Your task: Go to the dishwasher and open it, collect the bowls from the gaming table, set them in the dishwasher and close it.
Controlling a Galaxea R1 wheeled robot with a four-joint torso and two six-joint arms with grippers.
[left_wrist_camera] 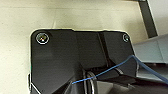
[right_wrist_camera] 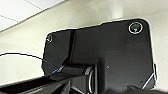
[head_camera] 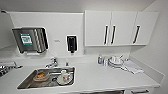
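Steel sink (head_camera: 27,82) sits nearest my head camera, sunk into the white counter (head_camera: 100,77) on the near left, and it holds dishes: an orange bowl (head_camera: 40,75) toward its left side and, just right of it, a white cup (head_camera: 64,74) standing on a white plate (head_camera: 64,79). From here I count one orange bowl for certain; whether others lie stacked under it I cannot tell. One tap (head_camera: 52,62) rises at the sink's far edge. Farther right on the counter, by the far wall, a small bottle (head_camera: 100,59) stands beside a pile of white plates and cups (head_camera: 115,61), with a pale cloth (head_camera: 132,67) spread just right of them. On the far wall hang one steel paper-towel dispenser (head_camera: 31,40) at left and one dark soap dispenser (head_camera: 71,43) near the middle; three white cabinet doors (head_camera: 120,27) with dark bar handles are mounted at upper right. At the counter's near edge, right of centre, a dark strip (head_camera: 105,92) shows below the worktop; I cannot say it is the dishwasher. Both wrist views look past the robot's dark plate toward pale floor, with a thin blue cable (left_wrist_camera: 110,71) crossing the left one. Neither view lets me judge whether the fingers of either gripper are apart or together.
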